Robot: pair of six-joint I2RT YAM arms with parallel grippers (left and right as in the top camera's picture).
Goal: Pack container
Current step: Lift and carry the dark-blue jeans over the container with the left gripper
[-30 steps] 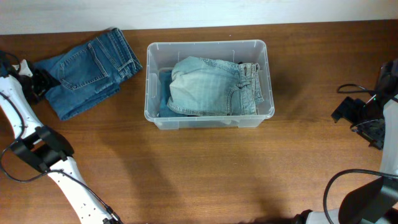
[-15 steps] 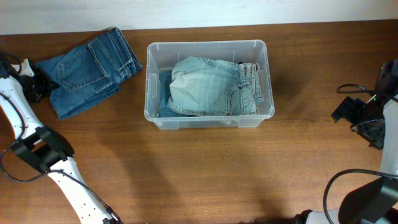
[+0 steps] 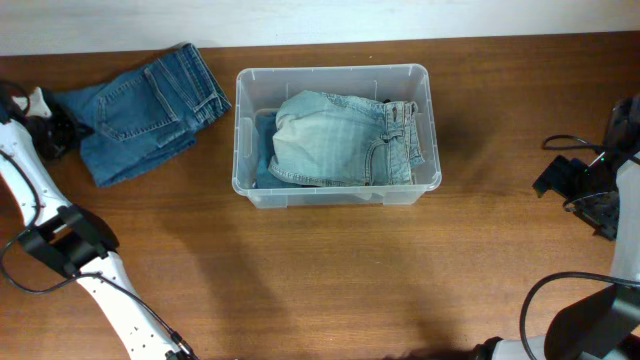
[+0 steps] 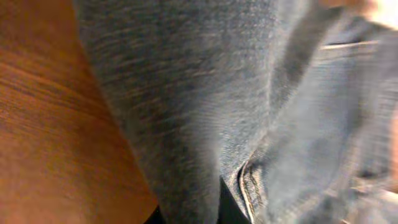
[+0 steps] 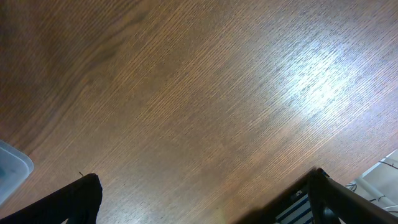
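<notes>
right gripper (image 5: 205, 202) wide open, holding nothing, over the table (image 3: 350, 270). well to its left, the container (image 3: 330, 196) sits upright mid-table with folded light jeans (image 3: 340, 140) inside. further left, dark jeans (image 3: 140, 115) lie on the table. left gripper (image 3: 58, 130) clamped on their left edge.

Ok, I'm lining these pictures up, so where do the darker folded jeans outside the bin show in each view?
Overhead: the dark jeans lie at upper left, left of the container.
Left wrist: they fill most of the frame, close up and blurred.
Right wrist: not in it; only a corner of the container shows at lower left.
Shared landmark: the wooden table appears in all three.
</notes>
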